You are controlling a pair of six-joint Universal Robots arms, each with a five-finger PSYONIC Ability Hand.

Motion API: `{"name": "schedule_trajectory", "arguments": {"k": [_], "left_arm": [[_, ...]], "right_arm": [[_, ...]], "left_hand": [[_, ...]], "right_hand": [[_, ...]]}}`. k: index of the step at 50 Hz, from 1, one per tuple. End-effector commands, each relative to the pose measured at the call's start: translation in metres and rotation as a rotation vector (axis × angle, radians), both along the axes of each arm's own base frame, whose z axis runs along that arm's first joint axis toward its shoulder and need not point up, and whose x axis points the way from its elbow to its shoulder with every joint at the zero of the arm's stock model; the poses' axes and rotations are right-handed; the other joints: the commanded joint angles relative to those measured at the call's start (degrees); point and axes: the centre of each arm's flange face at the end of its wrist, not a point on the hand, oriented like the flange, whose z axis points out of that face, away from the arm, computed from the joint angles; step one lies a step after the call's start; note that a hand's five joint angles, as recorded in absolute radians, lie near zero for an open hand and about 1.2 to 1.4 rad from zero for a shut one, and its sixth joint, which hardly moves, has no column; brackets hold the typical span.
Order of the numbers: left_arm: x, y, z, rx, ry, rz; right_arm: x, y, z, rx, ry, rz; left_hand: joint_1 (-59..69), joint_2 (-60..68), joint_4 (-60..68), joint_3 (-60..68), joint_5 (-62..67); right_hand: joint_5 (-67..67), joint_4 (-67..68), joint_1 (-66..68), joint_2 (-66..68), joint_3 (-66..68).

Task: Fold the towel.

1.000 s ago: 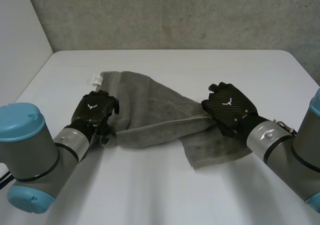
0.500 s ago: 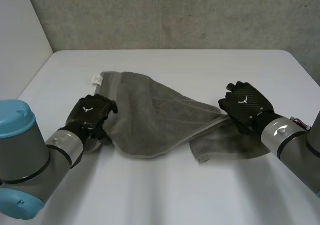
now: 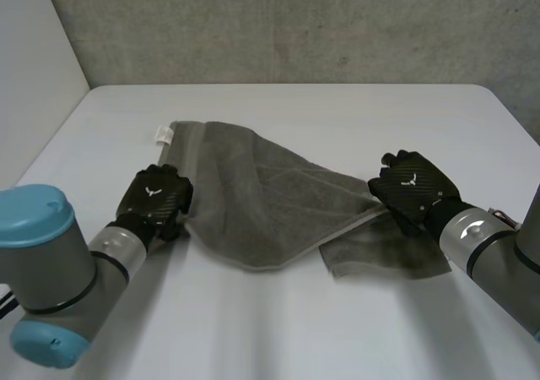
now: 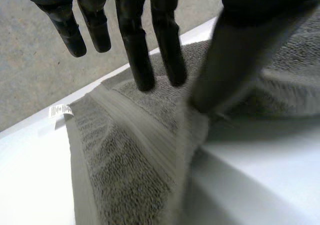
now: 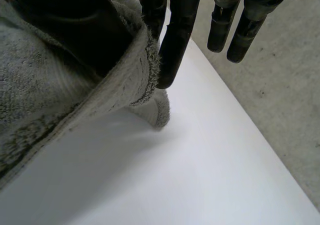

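White table (image 3: 278,329) held a crumpled grey terry towel (image 3: 253,194); left hand (image 3: 153,196) and right hand (image 3: 412,187) each pinched an edge, seemingly spreading it; flattening seemed next.

Soft, even overhead light keeps my white bench (image 3: 278,338) bright without glare, while the grey wall (image 3: 295,25) behind sits dimmer. The towel (image 3: 253,198) drops a pale, soft-edged shadow along its near edge. Lifted cloth throws broad grey shade on the bench at my right robot hand (image 5: 175,35), and a darker patch by my left robot hand (image 4: 135,40).
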Motion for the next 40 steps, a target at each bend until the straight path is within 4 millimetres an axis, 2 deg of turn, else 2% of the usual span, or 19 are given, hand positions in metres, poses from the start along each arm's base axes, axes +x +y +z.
{"name": "schedule_trajectory", "arguments": {"k": [1,8,10,13,15,19,21,22,23,24,26,27,29,30,31,32,34,38,40], "left_arm": [[-0.003,-0.015,-0.002,-0.015,0.011,0.002],[0.005,-0.021,0.014,-0.048,0.021,0.033],[0.017,-0.019,0.031,-0.041,0.021,0.069],[0.023,-0.014,0.04,-0.011,0.013,0.08],[0.031,-0.006,0.058,0.011,0.01,0.091],[0.039,-0.009,0.073,0.0,0.019,0.099],[0.042,-0.013,0.082,-0.025,0.029,0.096],[0.041,-0.019,0.092,-0.058,0.04,0.084],[0.04,-0.026,0.104,-0.09,0.052,0.081],[0.04,-0.026,0.104,-0.091,0.052,0.081],[0.04,-0.035,0.128,-0.141,0.062,0.083],[0.04,-0.035,0.128,-0.141,0.062,0.083],[0.037,-0.043,0.151,-0.176,0.072,0.078],[0.037,-0.043,0.151,-0.176,0.072,0.078],[0.035,-0.045,0.16,-0.196,0.074,0.073],[0.035,-0.046,0.16,-0.197,0.074,0.073],[0.031,-0.059,0.167,-0.219,0.076,0.072],[0.028,-0.075,0.163,-0.22,0.077,0.069],[0.023,-0.095,0.154,-0.237,0.08,0.064]], "right_arm": [[-0.003,0.003,-0.004,0.046,-0.006,-0.014],[-0.012,-0.005,0.004,0.133,-0.147,-0.102],[-0.014,-0.005,0.007,0.167,-0.172,-0.12],[-0.017,0.002,0.017,0.234,-0.191,-0.131],[-0.02,0.008,0.028,0.271,-0.184,-0.131],[-0.019,0.009,0.042,0.271,-0.179,-0.107],[-0.019,0.002,0.059,0.237,-0.186,-0.099],[-0.019,0.002,0.059,0.237,-0.186,-0.099],[-0.018,-0.004,0.069,0.211,-0.197,-0.099],[-0.018,-0.004,0.07,0.211,-0.197,-0.099],[-0.018,-0.013,0.093,0.149,-0.214,-0.1],[-0.018,-0.013,0.094,0.148,-0.214,-0.1],[-0.017,-0.022,0.117,0.089,-0.232,-0.1],[-0.017,-0.022,0.117,0.088,-0.232,-0.1],[-0.017,-0.028,0.125,0.058,-0.241,-0.102],[-0.016,-0.033,0.131,0.035,-0.249,-0.105],[-0.014,-0.039,0.133,0.02,-0.25,-0.107],[-0.01,-0.051,0.134,-0.011,-0.248,-0.112],[0.003,-0.065,0.134,-0.095,-0.257,-0.101]], "left_hand": [[18.02,17.22,-3.36,-2.92,17.59],[18.02,17.22,-3.36,-2.92,17.59],[18.02,17.22,-3.36,-2.92,17.59],[18.02,17.22,-3.36,-2.92,17.59],[18.02,17.22,-3.36,-2.92,17.59],[18.02,17.22,-3.36,-2.92,17.59],[18.02,17.22,-3.36,-2.92,17.59],[18.02,17.22,-3.36,-2.92,17.59],[18.02,17.22,-3.36,-2.92,17.59],[18.02,17.22,-3.36,-2.92,17.59],[18.02,17.22,-3.36,-2.92,17.59],[18.02,17.22,-3.36,-2.92,17.59],[18.02,17.22,-3.36,-2.92,17.59],[18.02,17.22,-3.36,-2.92,17.59],[18.02,17.22,-3.36,-2.92,17.59],[18.02,17.22,-3.36,-2.92,17.59],[18.02,17.22,-3.36,-2.92,17.59],[18.02,17.22,-3.36,-2.92,17.59],[18.02,17.22,-3.36,-2.92,17.59]], "right_hand": [[4.0,-4.37,5.53,5.05,-2.42],[4.0,-4.37,5.53,5.05,-2.42],[4.0,-4.37,5.53,5.05,-2.42],[4.0,-4.37,5.53,5.05,-2.42],[4.0,-4.37,5.53,5.05,-2.42],[4.0,-4.37,5.53,5.05,-2.42],[4.0,-4.37,5.53,5.05,-2.42],[4.0,-4.37,5.53,5.05,-2.42],[4.0,-4.37,5.53,5.05,-2.42],[4.0,-4.37,5.53,5.05,-2.42],[4.0,-4.37,5.53,5.05,-2.42],[4.0,-4.37,5.53,5.05,-2.42],[4.0,-4.37,5.53,5.05,-2.42],[4.0,-4.37,5.53,5.05,-2.42],[4.0,-4.37,5.53,5.05,-2.42],[4.0,-4.37,5.53,5.05,-2.42],[4.0,-4.37,5.53,5.05,-2.42],[4.0,-4.37,5.53,5.05,-2.42],[4.0,-4.37,5.53,5.05,-2.42]]}}
